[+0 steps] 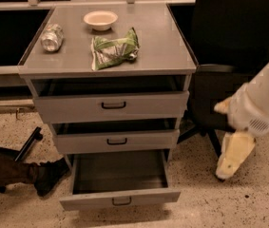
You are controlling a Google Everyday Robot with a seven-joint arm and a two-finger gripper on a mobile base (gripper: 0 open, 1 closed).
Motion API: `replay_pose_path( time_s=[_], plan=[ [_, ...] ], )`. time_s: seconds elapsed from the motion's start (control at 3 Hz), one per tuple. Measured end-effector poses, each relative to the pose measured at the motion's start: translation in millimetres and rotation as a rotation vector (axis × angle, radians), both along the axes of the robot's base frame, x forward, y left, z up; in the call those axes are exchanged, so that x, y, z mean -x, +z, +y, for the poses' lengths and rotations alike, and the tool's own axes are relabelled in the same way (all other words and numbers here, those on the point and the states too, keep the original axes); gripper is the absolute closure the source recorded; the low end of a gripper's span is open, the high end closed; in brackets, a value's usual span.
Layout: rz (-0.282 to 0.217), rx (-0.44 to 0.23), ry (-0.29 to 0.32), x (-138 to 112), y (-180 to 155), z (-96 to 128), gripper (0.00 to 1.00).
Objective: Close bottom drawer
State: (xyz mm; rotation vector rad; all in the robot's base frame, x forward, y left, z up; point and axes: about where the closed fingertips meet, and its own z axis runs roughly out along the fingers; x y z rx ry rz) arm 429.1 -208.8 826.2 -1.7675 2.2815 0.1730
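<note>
The bottom drawer (120, 199) of the grey cabinet is pulled far out, showing its dark grey inside (120, 171). Its flat front carries a small black loop handle (121, 201). The middle drawer (117, 140) and the top drawer (111, 105) stand slightly out, each with the same kind of handle. My gripper (228, 168) hangs pointing down at the right of the cabinet, about level with the bottom drawer and apart from it. The white arm (262, 99) reaches in from the right edge.
On the cabinet top (172, 46) lie a crumpled can (52, 37), a white bowl (100, 19) and a green snack bag (115, 48). A black office chair (229, 56) stands right behind my arm. A person's leg and dark shoe (48, 175) lie on the floor at left.
</note>
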Motion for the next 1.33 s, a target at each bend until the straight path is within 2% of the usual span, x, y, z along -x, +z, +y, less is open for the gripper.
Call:
replay_pose_path(
  time_s=[0.33,1.0,1.33],
  plan=[
    [0.139,-0.088,0.014,19.8,-105.8,11.5,0.0],
    [0.174,-0.102,0.028,25.0,-125.7,15.0,0.0],
    [0.22,-0.138,0.077,24.5,-180.0,29.0,0.0]
  ],
)
